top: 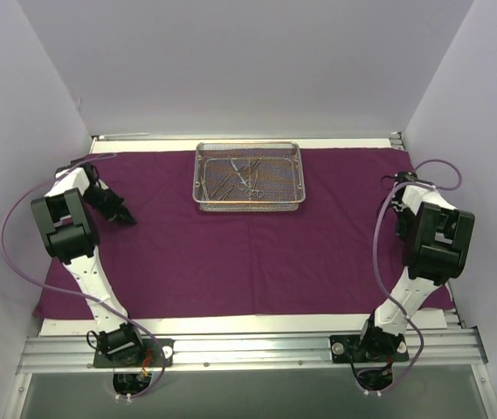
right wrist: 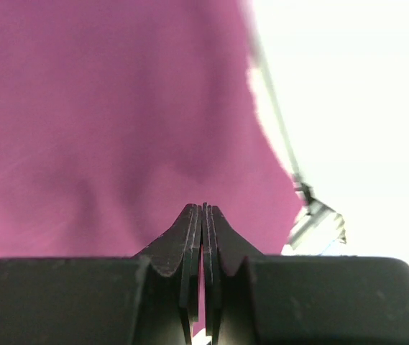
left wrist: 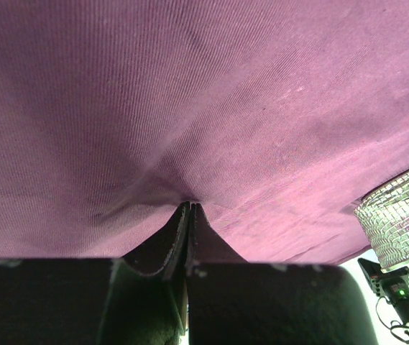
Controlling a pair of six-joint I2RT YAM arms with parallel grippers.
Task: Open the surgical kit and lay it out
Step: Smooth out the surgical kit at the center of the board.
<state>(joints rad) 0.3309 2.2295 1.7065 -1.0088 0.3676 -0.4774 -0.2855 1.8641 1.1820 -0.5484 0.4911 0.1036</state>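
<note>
My left tool [left wrist: 190,205] is clenched, its tips touching the puckered cloth wrap [left wrist: 190,86]; my right tool [right wrist: 203,207] is clenched empty over the wrap's right edge.

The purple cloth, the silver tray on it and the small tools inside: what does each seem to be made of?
The dark magenta-purple cloth wrap looks like matt woven fabric: fine ribs and soft creases show. The rectangular silver wire-mesh tray seems bare shiny metal, an open grid. The slim scissor-like instruments glint like polished steel, but are too small to be sure.
</note>
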